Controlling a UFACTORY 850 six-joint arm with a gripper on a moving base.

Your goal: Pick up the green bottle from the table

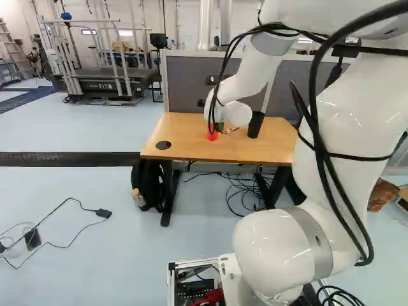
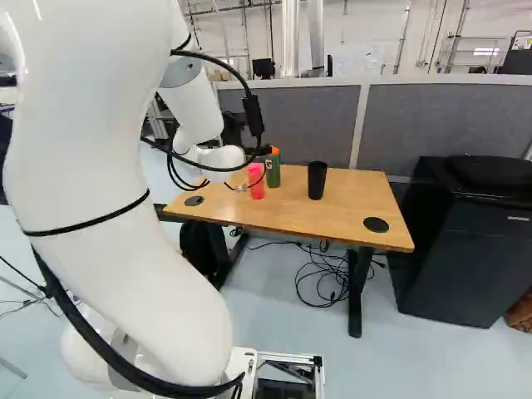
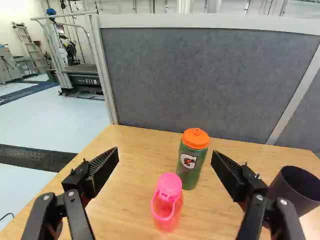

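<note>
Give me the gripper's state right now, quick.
Gripper: open, fingers wide apart, holding nothing; the green bottle stands ahead of it, ungripped.

table [image 2: 353, 195]: before partition [image 2: 291, 125]
far bottle [image 3: 188, 170]: on table, behind near bottle [image 3: 170, 186]
cup [image 2: 317, 181]: on table, right of both bottles

Base views: from behind arm [image 1: 357, 108], either side, facing ahead, slightly down. Wrist view: nearer, facing partition [image 3: 200, 80]. All share counter [image 3: 132, 165].
</note>
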